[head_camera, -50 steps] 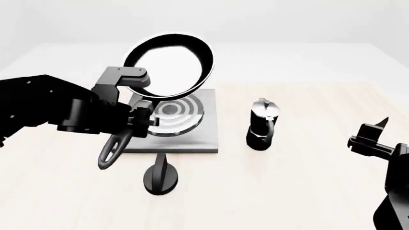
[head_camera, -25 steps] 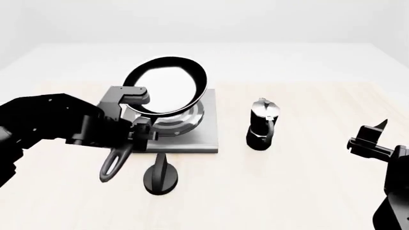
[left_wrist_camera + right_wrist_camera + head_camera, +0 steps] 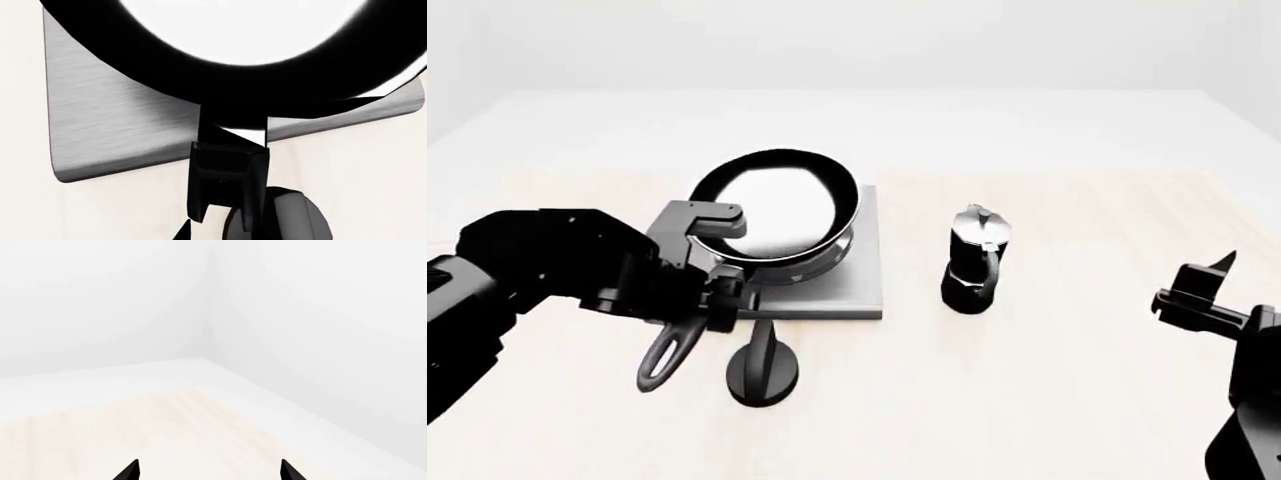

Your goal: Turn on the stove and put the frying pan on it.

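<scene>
The frying pan (image 3: 777,212), black with a pale inside, sits low over the stove (image 3: 865,288), slightly tilted, and hides its burner. I cannot tell whether it touches. My left gripper (image 3: 711,287) is shut on the pan's handle (image 3: 667,355) close to the bowl. The left wrist view shows the pan's black rim (image 3: 200,85), the handle (image 3: 227,170) between my jaws, and the grey stove plate (image 3: 107,125) beneath. The black knob (image 3: 763,365) stands in front of the stove. My right gripper (image 3: 1205,287) is open and empty at the far right; its view (image 3: 208,472) shows only table, white walls and its own fingertips.
A black-and-silver moka pot (image 3: 977,258) stands just right of the stove. The light wooden table (image 3: 1068,400) extends to the right and front. White walls meet at a corner beyond the table (image 3: 207,357).
My left gripper has lowered the pan from a steep tilt above the stove down onto the burner area, nearly level. The right arm has not moved.
</scene>
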Motion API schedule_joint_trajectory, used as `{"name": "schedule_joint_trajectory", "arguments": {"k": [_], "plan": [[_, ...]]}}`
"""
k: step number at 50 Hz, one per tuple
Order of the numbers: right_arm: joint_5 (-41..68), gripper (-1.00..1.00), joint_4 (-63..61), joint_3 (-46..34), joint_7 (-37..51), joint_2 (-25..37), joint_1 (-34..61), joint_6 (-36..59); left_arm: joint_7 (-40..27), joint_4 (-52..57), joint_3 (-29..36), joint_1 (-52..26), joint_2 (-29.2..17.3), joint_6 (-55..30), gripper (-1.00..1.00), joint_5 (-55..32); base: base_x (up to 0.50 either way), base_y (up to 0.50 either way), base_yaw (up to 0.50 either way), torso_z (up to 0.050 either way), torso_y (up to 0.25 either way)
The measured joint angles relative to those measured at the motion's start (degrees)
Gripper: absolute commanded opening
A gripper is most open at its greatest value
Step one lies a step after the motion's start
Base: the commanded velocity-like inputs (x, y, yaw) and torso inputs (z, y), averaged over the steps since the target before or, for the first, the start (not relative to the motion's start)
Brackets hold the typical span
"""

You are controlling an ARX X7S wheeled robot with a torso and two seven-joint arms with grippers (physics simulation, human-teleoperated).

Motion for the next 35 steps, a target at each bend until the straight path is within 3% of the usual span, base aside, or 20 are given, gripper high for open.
{"name": "schedule_joint_trajectory", "arguments": {"k": [31,32,35], "plan": [[0.4,1.00,0.5,0.2,0.2,0.1,-0.9,-1.0,2.0,-3.3,0.7,0.9,1.9,0.1,-1.00,1.2,0.00,0.00,0.00,0.000,0.001],[0.4,1.00,0.5,0.2,0.2,0.1,-0.9,-1.0,1.9,-3.2,0.7,0.8,1.8,0.1,1.00,1.2,0.00,0.00,0.00,0.000,0.000],[0.4,1.00,0.5,0.2,0.2,0.1,-0.9,-1.0,1.6,-3.0,0.0,0.5,1.7,0.3,1.00,1.5,0.00,0.00,0.00,0.000,0.003]]}}
